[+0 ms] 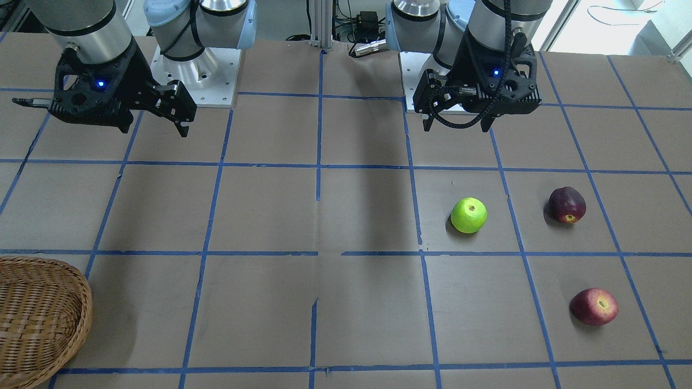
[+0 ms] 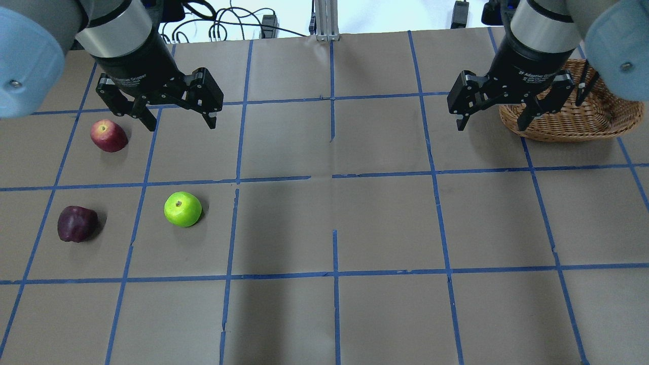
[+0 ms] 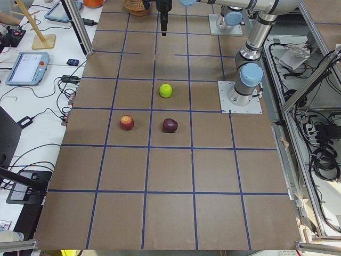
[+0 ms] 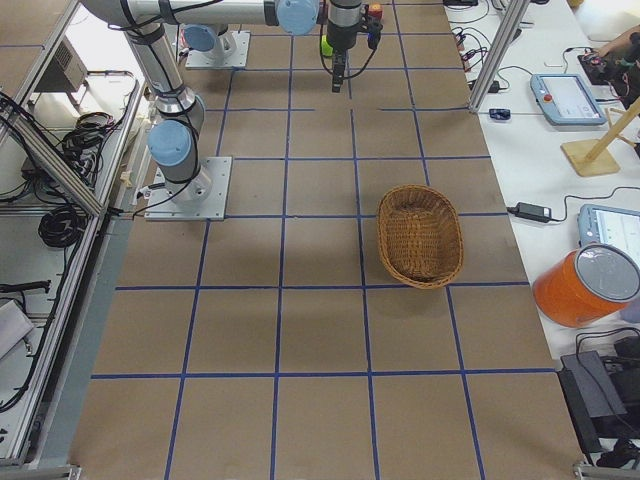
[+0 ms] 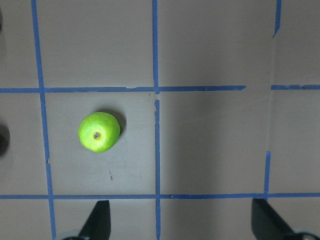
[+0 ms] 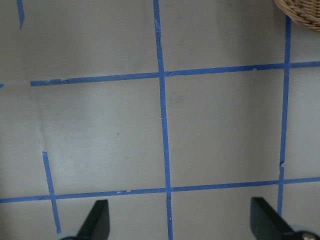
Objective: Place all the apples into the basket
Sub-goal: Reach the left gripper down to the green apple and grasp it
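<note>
Basket (image 2: 568, 126), biggest of the task's things: woven tan wicker, nothing in it, lying on the brown, blue-taped worktop (image 2: 385, 218) far over on the robot's right.

Next in size, the two tools. Left tool (image 2: 181, 124): jaws spread wide, nothing between them, hanging clear above the worktop on the apples' side. Right tool (image 2: 491, 125): likewise spread wide and carrying nothing, hanging just beside the basket.

Smallest, the apples, all three out on the worktop on the robot's left, well apart from the basket and from each other: red apple (image 2: 108, 136) farthest from the robot, green apple (image 2: 182, 209) nearest the middle, maroon apple (image 2: 76, 223) outermost. In the left wrist view: green apple with its dimple up, ahead of the fingertips (image 5: 97, 220) and off to one side.

Judged step: the very start, no apple picked. Likely next: shifting the left tool over one apple, lowering astride it, closing gently on round, roll-prone fruit. Then a long carry across, or a hand-over, to reach the basket.

Readable writing: white print "2F Adaptive" on the right tool's body, remainder cut off; nothing else legible.
</note>
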Action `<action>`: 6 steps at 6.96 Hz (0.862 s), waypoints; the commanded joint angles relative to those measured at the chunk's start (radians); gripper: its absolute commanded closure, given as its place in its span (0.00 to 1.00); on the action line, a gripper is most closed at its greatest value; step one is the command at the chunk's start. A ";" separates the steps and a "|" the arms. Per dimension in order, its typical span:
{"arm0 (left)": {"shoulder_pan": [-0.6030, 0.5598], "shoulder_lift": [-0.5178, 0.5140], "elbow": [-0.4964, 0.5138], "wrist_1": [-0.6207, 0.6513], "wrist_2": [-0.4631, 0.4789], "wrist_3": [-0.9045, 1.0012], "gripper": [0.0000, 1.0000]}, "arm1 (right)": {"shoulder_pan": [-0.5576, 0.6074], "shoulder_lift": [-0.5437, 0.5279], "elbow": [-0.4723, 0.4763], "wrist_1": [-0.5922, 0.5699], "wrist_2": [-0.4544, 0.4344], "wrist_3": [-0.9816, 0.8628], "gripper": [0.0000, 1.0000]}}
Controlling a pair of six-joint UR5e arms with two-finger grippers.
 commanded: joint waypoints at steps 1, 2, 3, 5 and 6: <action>0.000 -0.008 0.005 0.002 0.000 0.000 0.00 | 0.000 0.000 0.001 0.000 0.002 0.002 0.00; 0.000 0.001 -0.002 0.002 0.003 0.002 0.00 | 0.000 0.000 0.001 0.000 -0.003 -0.001 0.00; 0.005 0.020 -0.019 -0.002 0.003 0.046 0.00 | 0.000 0.002 -0.008 -0.003 0.002 0.000 0.00; 0.041 0.005 -0.142 0.045 0.006 0.083 0.00 | 0.000 0.000 0.001 -0.040 0.008 0.001 0.00; 0.099 -0.020 -0.269 0.255 0.006 0.141 0.00 | 0.000 0.000 0.001 -0.040 0.005 0.001 0.00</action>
